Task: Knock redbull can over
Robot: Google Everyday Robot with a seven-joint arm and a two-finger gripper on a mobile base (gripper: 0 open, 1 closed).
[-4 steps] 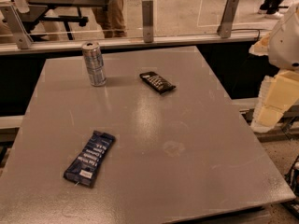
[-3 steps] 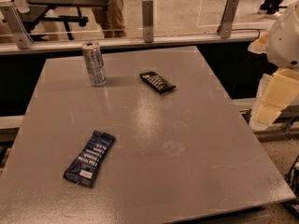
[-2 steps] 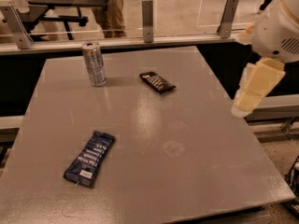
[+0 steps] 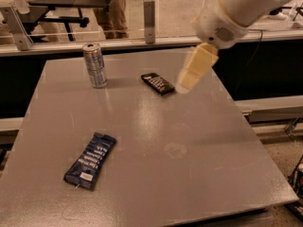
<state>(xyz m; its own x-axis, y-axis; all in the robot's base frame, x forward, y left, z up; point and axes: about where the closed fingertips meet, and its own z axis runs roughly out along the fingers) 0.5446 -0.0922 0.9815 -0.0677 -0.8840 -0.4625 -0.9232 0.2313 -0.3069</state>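
Camera view: grey table (image 4: 203, 169) with the redbull can (image 4: 95, 65) standing upright toward its 10 o'clock corner, pull-tab top up, touching nothing. Small dark wrapper (image 4: 157, 83) lies flat near 12 o'clock, apart from the can on its 3 o'clock side. Larger blue wrapper (image 4: 90, 160) lies flat toward 8 o'clock. White arm (image 4: 236, 8) reaches in from 1 o'clock; its cream gripper (image 4: 185, 82) hangs tilted above the tabletop, just beside the dark wrapper at 3 o'clock of it, well apart from the can. The gripper is spread open
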